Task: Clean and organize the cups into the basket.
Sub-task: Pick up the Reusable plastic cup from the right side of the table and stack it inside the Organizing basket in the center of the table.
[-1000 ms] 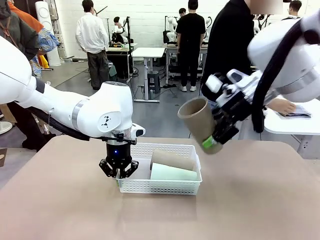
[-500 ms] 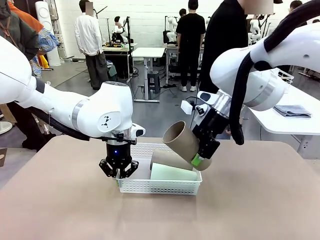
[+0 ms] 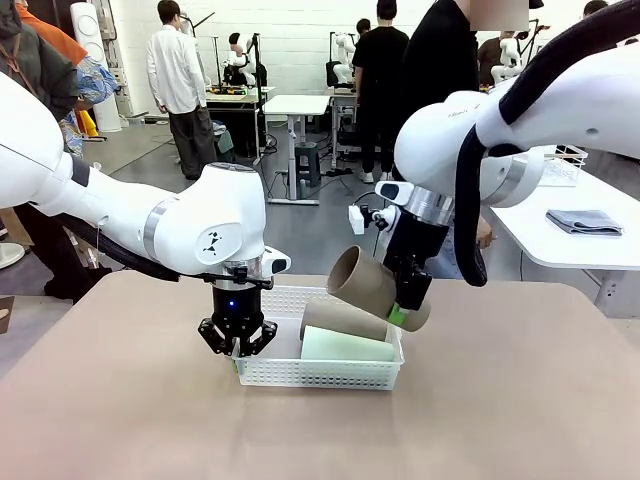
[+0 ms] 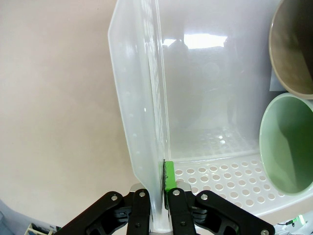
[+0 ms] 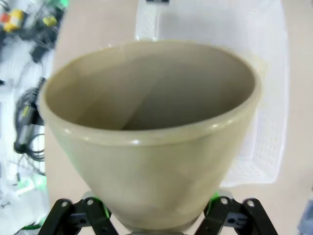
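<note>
- Left hand (image 3: 237, 346): clenched on the left end wall of the basket (image 3: 330, 375). The left wrist view shows the thin white wall pinched between the two fingers, one green pad (image 4: 169, 175) bearing on its inner face. This grip steadies the basket on the bench (image 3: 500, 420).
- Right hand (image 3: 405, 312): grasping a tan cup (image 3: 372, 291) near its closed base. The cup lies tilted, mouth toward 10 o'clock and raised, just above the right end of the basket at about 1 o'clock from its centre.
- Right wrist view: the held cup's rim (image 5: 146, 129) faces the camera, with the fingers on either side of the narrow end.
- Basket contents: a second tan cup (image 3: 340, 318) lies on its side along the far wall; the mint cup (image 3: 345, 346) lies on its side beside it, nearer the front wall. Whether the two touch cannot be told.
- Handling judgement, cups: rigid, thin-walled and probably light. The matte surface should grip well against the pads. The taper may let a cup slide out toward its narrow end, so a hold across the body near the base is sound.
- Handling judgement, basket: light, flexible plastic; likely to shift when a cup lands unless restrained.
- Placement risk: the lying cups are round and may roll when the third one contacts them.
</note>
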`<state>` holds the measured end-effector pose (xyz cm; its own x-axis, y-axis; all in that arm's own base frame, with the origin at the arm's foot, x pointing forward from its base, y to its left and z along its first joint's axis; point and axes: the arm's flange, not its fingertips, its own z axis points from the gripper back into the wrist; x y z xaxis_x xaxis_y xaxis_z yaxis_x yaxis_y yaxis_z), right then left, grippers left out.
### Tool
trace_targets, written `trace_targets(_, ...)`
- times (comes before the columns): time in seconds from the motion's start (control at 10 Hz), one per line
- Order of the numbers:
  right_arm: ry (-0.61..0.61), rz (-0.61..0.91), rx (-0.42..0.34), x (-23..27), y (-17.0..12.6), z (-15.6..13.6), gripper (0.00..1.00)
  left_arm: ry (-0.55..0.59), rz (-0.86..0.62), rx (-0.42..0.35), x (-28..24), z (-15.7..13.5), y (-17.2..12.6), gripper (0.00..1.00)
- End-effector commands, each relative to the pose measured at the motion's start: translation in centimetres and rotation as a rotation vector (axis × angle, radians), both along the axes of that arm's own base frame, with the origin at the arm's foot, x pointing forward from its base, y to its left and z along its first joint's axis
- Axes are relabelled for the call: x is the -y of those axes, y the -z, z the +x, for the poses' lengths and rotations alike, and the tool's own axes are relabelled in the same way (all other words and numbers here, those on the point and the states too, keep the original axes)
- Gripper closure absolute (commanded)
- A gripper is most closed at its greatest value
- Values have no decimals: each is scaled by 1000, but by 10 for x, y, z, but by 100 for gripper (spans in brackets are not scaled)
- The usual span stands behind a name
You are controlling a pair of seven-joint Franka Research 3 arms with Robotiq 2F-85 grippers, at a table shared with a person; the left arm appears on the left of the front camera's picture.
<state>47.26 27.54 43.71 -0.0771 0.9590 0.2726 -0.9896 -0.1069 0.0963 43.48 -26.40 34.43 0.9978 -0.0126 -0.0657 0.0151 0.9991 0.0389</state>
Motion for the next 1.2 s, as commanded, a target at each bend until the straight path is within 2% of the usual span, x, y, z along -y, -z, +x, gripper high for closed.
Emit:
trace_targets(0.0, 35, -60, 18, -18, 6, 7, 19, 5, 5, -2, 0, -1, 1, 100)
trace_targets(0.5, 31, -122, 64, -42, 29, 16, 19, 5, 5, -2, 0, -1, 1, 100)
trace_targets(1.1, 28, -86, 38, -46, 59, 34, 19, 5, 5, -2, 0, -1, 1, 100)
